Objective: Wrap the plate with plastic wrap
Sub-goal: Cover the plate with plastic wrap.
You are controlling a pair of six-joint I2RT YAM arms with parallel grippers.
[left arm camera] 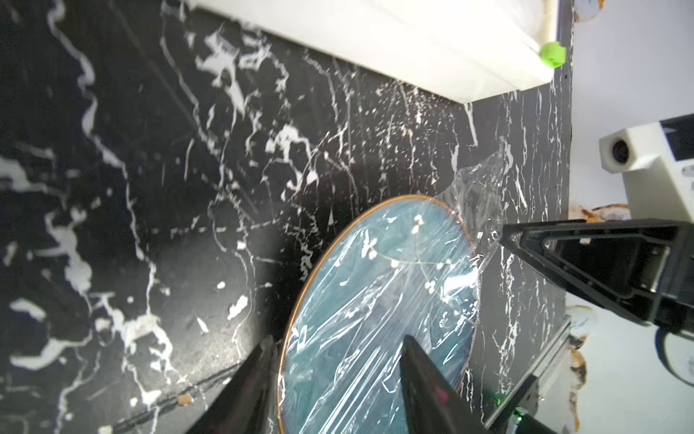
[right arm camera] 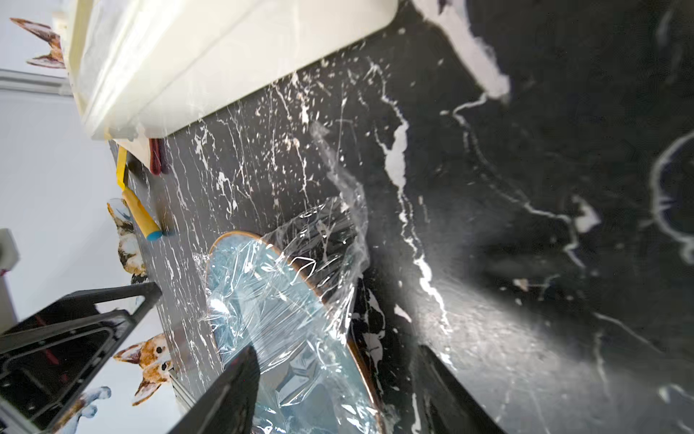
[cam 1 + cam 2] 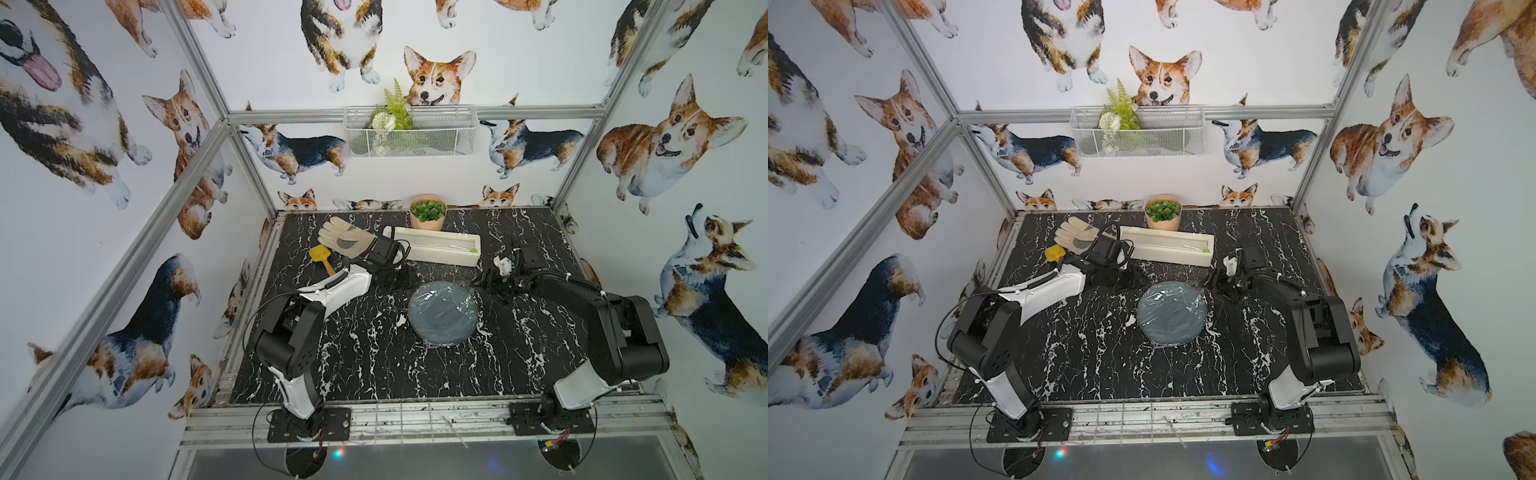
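Since the plastic wrap (image 1: pixel 379 312) already lies crinkled across the face of the plate (image 3: pixel 442 313), we enter this lot as a wrapping near its finish, with the edges outstanding.

1. Plate: flat on the tabletop (image 3: pixel 374 357), between the two hands, with its rim under the fingertips of each.
2. Plastic wrap: covers the plate. A loose bunch stands off the rim on the right hand's side, untucked. We cannot tell whether any strand joins it to the dispenser box (image 3: pixel 436 247), which lies beyond both hands.
3. Left hand (image 1: pixel 338 340): jaws apart, straddling the plate's rim and gripping nothing we can see. We read this as a stance for pressing film down over the edge.
4. Right hand (image 2: pixel 338 349): jaws likewise apart over the opposite rim. One fingertip (image 1: pixel 525 240) is at the loose bunch, touching it as far as we can tell. The placing suits gathering that flap under the rim.
5. Bystanders: glove (image 3: pixel 345 239) and yellow scoop (image 3: pixel 322 255), beyond the left hand on its outer side. Neither bears on the task.

Remark: the film looks thin and clingy. We judge that a hard pull on one flap could drag the sheet off the far edge, hence a hand at each side.
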